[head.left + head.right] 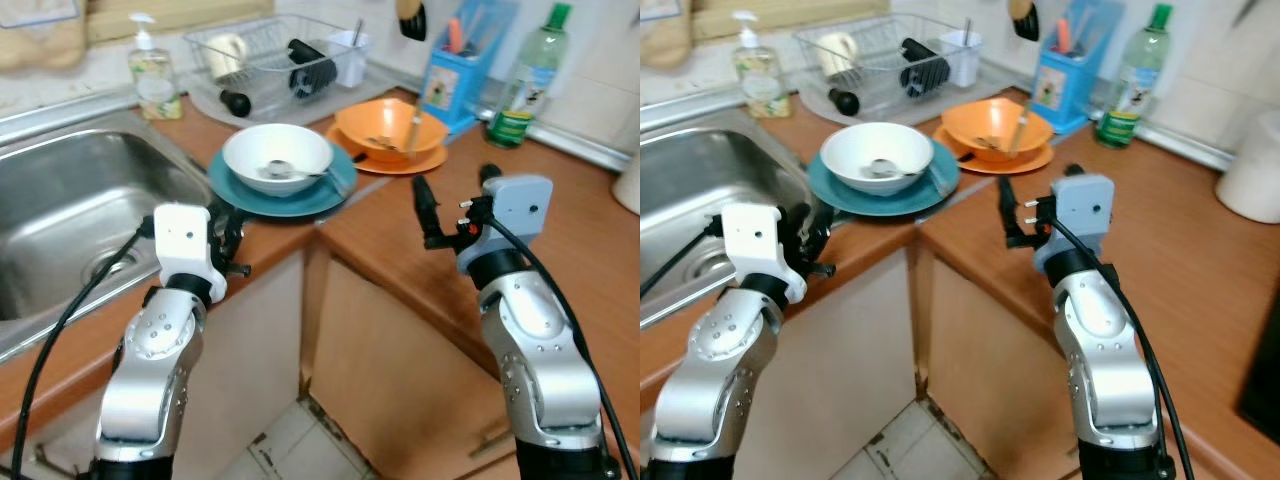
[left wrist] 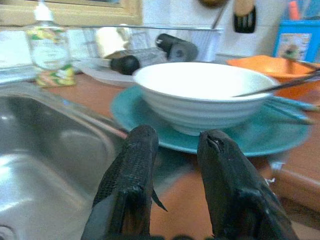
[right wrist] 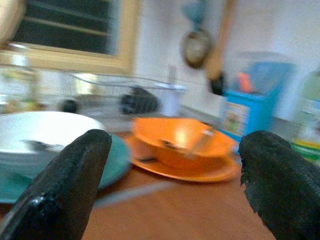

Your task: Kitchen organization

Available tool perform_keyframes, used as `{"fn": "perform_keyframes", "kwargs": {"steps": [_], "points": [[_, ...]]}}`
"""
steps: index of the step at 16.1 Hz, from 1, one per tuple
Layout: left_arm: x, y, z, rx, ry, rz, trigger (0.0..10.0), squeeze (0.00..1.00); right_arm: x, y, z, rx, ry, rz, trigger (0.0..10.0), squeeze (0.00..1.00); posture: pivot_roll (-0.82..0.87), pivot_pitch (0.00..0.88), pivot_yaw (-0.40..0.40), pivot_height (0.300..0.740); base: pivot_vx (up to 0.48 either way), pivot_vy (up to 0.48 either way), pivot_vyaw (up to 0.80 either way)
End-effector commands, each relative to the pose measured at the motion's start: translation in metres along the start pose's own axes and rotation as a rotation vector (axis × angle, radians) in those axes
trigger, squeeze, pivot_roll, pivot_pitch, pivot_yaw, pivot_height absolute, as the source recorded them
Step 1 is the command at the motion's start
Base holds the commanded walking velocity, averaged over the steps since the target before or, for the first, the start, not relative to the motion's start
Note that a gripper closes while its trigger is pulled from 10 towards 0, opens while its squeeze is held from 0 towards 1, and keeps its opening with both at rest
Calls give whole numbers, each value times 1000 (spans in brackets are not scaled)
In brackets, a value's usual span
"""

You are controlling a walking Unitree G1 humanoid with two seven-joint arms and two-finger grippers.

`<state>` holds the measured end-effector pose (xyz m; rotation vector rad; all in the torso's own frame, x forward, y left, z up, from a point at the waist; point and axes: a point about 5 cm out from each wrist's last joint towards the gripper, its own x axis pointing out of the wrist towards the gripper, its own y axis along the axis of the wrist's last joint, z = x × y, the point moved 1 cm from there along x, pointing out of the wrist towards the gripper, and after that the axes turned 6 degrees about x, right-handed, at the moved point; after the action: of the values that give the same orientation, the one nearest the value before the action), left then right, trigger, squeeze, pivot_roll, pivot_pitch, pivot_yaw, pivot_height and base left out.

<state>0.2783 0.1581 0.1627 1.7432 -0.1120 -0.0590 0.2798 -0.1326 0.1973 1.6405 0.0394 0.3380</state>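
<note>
The white bowl sits on a teal plate on the worktop, the orange bowl at its 2 o'clock. The left hand hovers just before the plate's edge, fingers slightly parted and empty. The right hand is spread wide, facing the orange bowl.

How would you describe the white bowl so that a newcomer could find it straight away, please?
Start at the steel sink and move to the wooden counter beside it. The white bowl sits on a teal plate there, a spoon inside. Its neighbour, the orange bowl, rests on an orange plate.
</note>
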Motion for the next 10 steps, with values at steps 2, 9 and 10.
{"fn": "perform_keyframes", "kwargs": {"steps": [2, 9, 10], "points": [[2, 13, -3, 19, 1, 39, 10000, 0, 1, 10, -13, 11, 98, 21, 10000, 1000, -157, 0, -32, 740, 294, 0, 800], [4, 23, -1, 41, -17, 63, 10000, 0, 0, 9, -12, 59, 110, -16, 10000, 1000, -161, 0, -32, 740, 293, 0, 304], [4, 23, -1, 43, -20, 63, 10000, 0, 1, 9, -11, 56, 110, -17, 10000, 1000, -161, 0, -32, 740, 296, 0, 0]]}}
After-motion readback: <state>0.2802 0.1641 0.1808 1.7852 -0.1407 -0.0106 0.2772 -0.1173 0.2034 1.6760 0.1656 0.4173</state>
